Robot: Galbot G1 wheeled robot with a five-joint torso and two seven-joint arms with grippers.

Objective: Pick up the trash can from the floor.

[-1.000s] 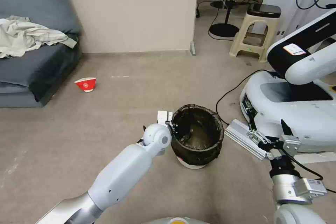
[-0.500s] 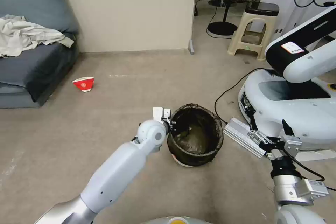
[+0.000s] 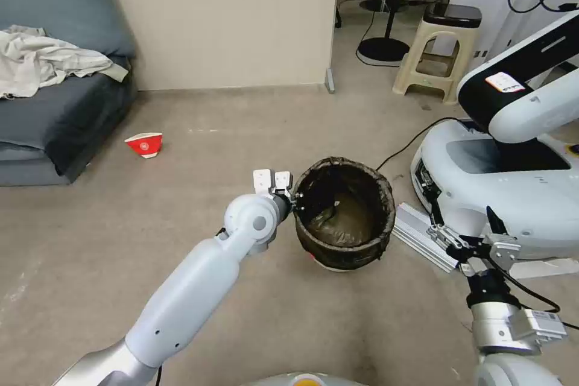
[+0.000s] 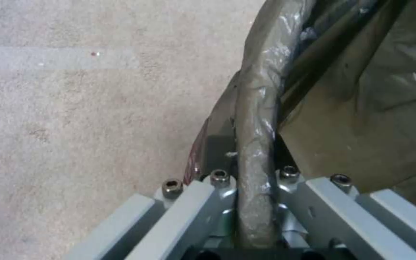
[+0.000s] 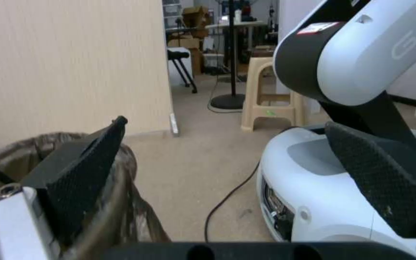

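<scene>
Left gripper has its jaws clamped on the bag-covered rim of the trash can, which tilts over the floor. Lift straight and slowly; the plastic may slip. Right gripper waits with jaws spread.

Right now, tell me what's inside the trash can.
The trash can holds a crumpled dark bag lining; no loose rubbish shows. The near inner wall is hidden by its rim, which the left gripper pinches.
</scene>
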